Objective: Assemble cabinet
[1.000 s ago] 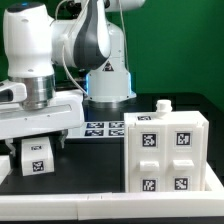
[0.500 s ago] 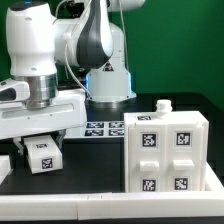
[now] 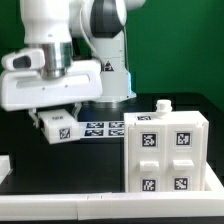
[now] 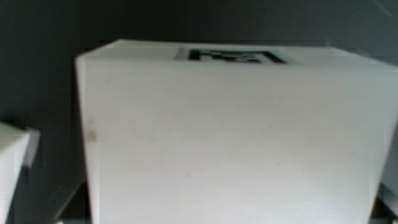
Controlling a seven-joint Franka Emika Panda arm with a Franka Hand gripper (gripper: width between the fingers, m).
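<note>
The cabinet (image 3: 165, 150), a large white box with square tags on its front, stands at the exterior view's right, with a small white block (image 3: 162, 106) on its top. My gripper (image 3: 60, 117) is shut on a smaller white tagged part (image 3: 61, 127) and holds it in the air, left of the cabinet and apart from it. In the wrist view the held part (image 4: 222, 140) fills most of the picture, with its tag at the far end. My fingertips are hidden there.
The marker board (image 3: 102, 128) lies on the black table behind the held part. Another white piece (image 3: 5, 165) lies at the exterior view's far left edge; a white piece (image 4: 15, 170) also shows beside the held part in the wrist view.
My gripper has risen off the table and moved toward the exterior view's right, carrying the white tagged part up with it. The cabinet has not moved.
</note>
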